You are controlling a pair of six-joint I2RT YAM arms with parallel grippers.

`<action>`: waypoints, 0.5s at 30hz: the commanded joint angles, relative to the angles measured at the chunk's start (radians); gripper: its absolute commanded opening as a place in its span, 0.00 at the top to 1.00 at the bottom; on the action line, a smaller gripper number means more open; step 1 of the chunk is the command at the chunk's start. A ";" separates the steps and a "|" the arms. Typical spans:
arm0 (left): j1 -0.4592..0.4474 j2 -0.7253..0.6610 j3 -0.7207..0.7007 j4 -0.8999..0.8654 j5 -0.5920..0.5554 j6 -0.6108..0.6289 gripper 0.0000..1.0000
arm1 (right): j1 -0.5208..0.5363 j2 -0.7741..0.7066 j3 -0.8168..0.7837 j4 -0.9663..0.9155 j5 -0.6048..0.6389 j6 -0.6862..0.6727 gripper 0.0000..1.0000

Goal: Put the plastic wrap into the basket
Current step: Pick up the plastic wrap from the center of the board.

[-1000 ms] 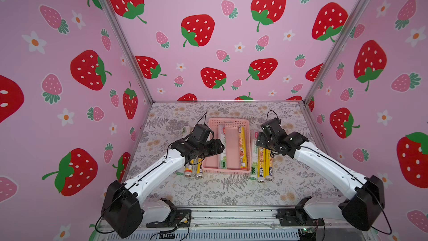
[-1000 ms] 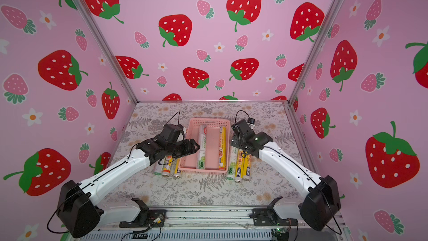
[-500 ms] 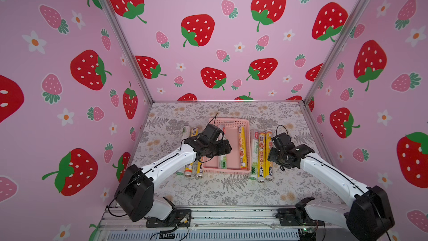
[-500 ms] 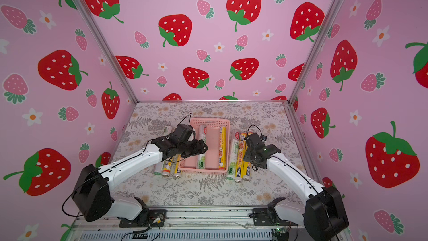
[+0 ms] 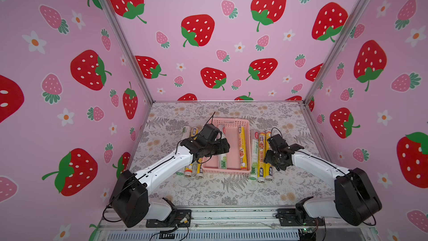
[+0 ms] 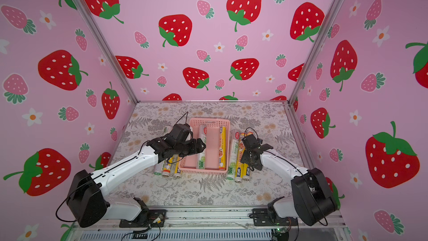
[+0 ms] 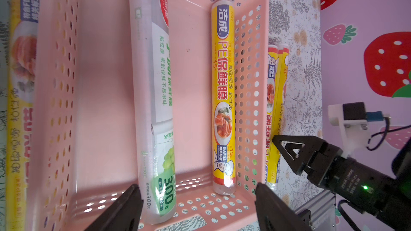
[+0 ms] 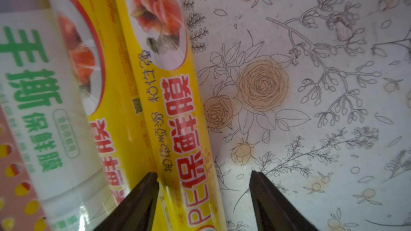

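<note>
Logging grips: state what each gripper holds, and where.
Nothing held: left gripper open over the basket; right gripper open, straddling the outer yellow roll, not clamped.

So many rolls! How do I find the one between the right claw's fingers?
Find the pale-pink perforated plastic basket in the middle. Three long rolls lie beside it on the robot's right. Yours is the yellow one farthest from the basket.

Floral-print table cover (image 5: 208, 188) between strawberry-patterned pink walls (image 5: 220, 1)
</note>
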 commanded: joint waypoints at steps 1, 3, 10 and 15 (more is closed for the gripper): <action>-0.003 -0.018 -0.011 -0.031 -0.012 0.013 0.15 | -0.016 0.006 -0.031 0.008 0.010 0.037 0.30; -0.003 -0.018 -0.008 -0.030 -0.004 0.014 0.15 | -0.023 -0.010 -0.055 0.019 0.009 0.051 0.30; -0.012 0.003 0.023 -0.041 0.007 0.023 0.15 | -0.068 -0.012 -0.086 0.046 -0.031 0.011 0.32; -0.022 0.003 0.032 -0.048 -0.013 0.021 0.15 | -0.082 0.030 -0.080 0.063 -0.051 -0.011 0.37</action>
